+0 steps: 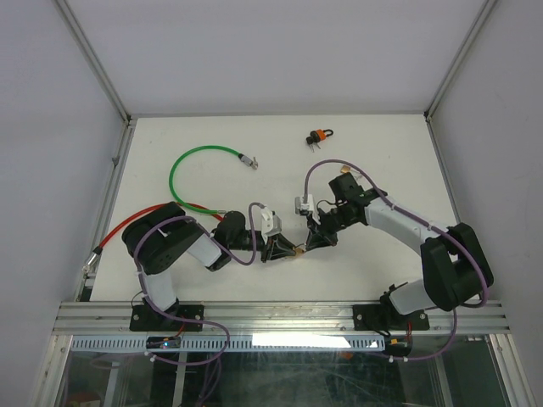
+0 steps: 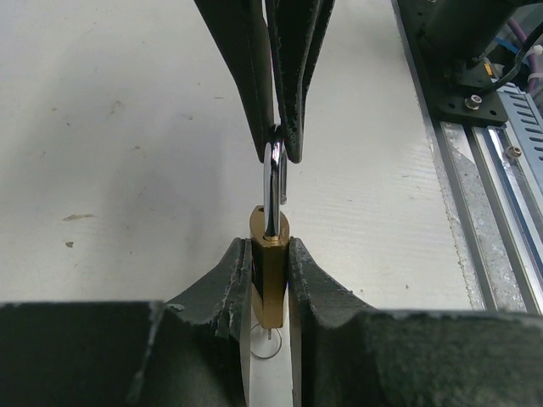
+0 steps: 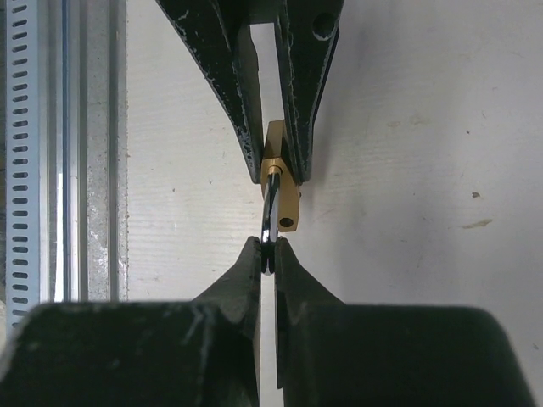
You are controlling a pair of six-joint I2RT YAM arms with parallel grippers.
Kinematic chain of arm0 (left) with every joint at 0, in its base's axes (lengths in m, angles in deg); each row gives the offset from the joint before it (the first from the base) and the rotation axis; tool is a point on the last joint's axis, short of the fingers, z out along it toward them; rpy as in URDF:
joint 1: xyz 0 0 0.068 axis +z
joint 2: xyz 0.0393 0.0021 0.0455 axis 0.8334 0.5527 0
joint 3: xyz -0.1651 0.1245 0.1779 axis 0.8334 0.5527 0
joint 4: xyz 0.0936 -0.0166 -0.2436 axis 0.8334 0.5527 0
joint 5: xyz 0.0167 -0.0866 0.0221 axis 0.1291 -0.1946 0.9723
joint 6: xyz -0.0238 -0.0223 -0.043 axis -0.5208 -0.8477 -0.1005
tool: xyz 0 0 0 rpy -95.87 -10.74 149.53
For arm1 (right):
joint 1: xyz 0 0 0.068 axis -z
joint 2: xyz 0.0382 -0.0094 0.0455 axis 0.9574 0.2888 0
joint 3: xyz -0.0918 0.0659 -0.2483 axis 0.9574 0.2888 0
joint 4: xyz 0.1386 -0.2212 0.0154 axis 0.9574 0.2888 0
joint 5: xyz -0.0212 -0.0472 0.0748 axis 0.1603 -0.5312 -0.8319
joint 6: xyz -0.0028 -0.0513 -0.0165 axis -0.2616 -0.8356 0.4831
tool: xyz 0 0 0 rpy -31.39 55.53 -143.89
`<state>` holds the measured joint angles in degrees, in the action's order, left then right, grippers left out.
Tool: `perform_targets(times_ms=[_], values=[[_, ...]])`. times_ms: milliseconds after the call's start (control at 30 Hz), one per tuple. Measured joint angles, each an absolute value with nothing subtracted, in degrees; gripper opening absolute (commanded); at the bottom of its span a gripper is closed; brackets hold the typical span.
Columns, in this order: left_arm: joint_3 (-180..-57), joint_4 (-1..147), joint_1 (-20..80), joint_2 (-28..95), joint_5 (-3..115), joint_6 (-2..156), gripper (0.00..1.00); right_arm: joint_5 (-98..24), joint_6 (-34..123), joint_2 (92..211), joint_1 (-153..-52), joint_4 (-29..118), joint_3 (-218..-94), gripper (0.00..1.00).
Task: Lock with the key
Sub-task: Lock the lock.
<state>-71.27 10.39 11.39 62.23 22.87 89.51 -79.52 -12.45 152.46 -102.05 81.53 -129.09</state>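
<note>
Gold padlock (image 2: 271,271) with silver shackle (image 2: 271,191); green cable (image 1: 208,148), red cable (image 1: 127,225), white speckled table (image 2: 127,127)

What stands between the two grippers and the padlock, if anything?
Nothing visible stands between them. Both grippers have the padlock already. The left gripper is shut on its brass body, and the right gripper is shut on its shackle. The fingers touch the metal directly, with no cable in between.
</note>
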Motion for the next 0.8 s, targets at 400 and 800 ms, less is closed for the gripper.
perform_targets(times_ms=[400, 800], values=[[-71.38, 9.17, 11.45, 63.3, 21.21, 90.87, 0.0, -77.34, -14.72, 154.1, -103.78, 82.6, -130.03, 0.0], [-71.18, 8.05, 11.54, 63.78, 20.43, 92.2, 0.0, -75.24, -15.42, 153.6, -105.11, 82.23, -130.18, 0.0]])
